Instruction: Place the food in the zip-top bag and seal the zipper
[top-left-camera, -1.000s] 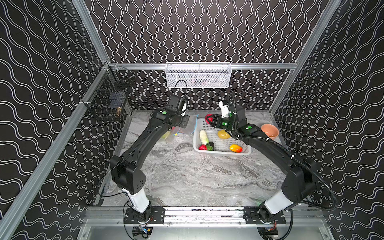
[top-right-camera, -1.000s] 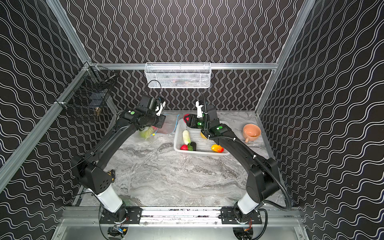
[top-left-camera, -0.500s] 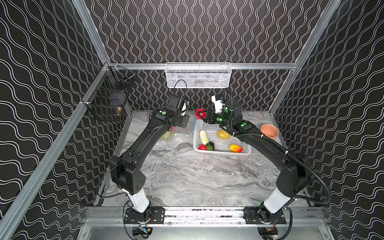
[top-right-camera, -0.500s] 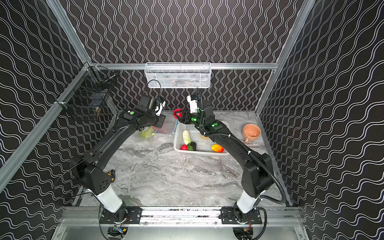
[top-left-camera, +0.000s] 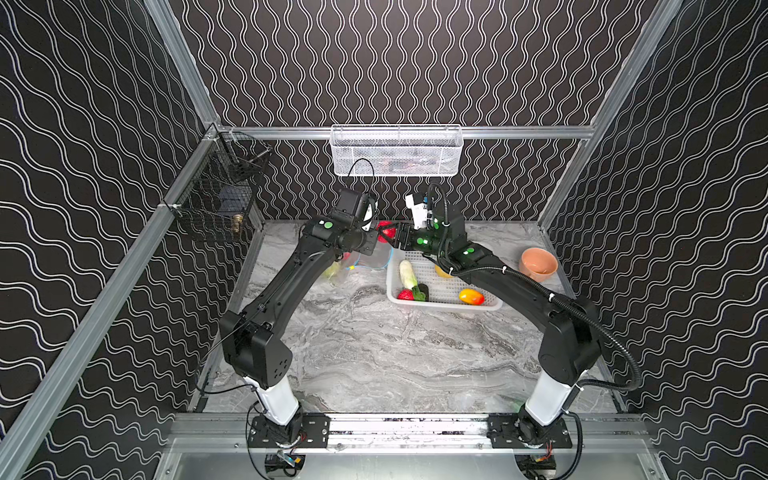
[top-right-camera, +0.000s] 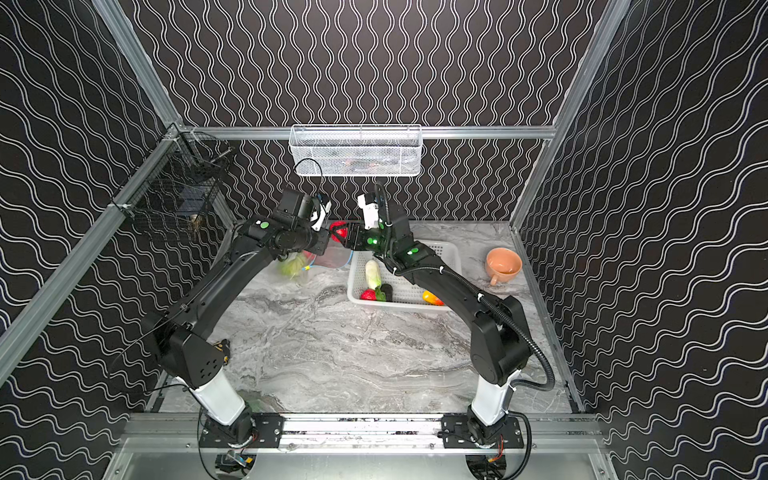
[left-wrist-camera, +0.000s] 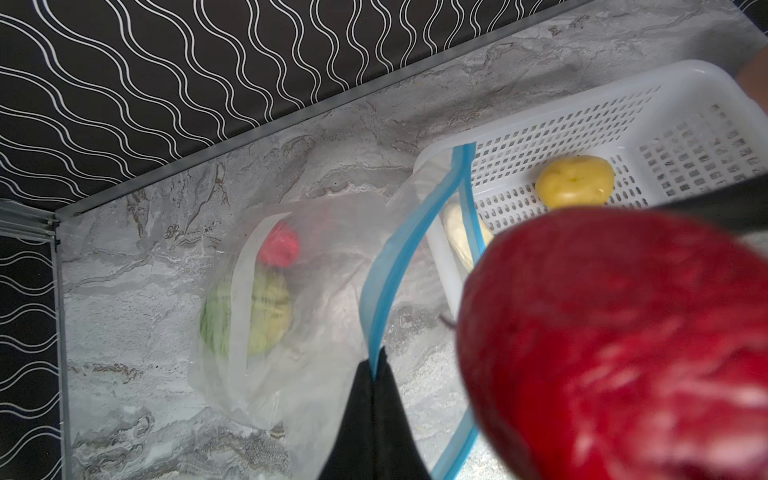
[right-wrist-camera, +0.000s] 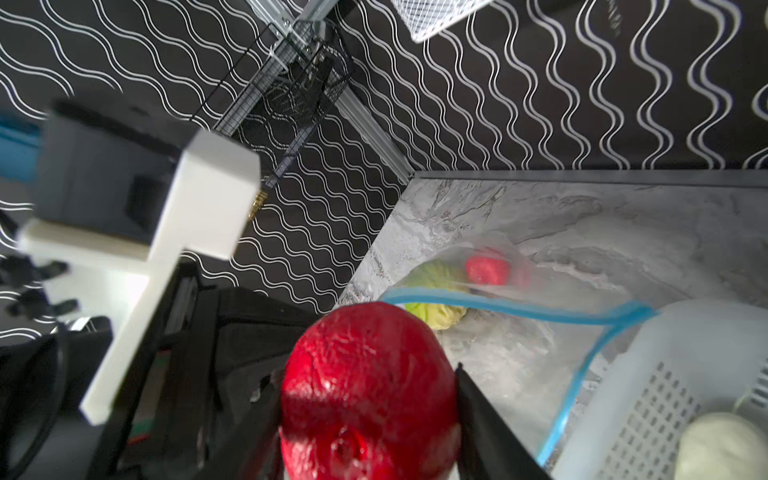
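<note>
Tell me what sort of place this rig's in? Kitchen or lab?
Likely a robot-lab test cell, not a kitchen: left arm and right arm bolted to an aluminium base rail, black wavy-patterned walls, and a toy mango in a white perforated basket.

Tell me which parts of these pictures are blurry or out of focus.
Left wrist view: the red fruit looms close and smeared, while the zip-top bag behind is fairly sharp. Right wrist view: the left arm's white mount is soft; the red fruit is crisper there. Both top views: sharp throughout, with even lighting.
</note>
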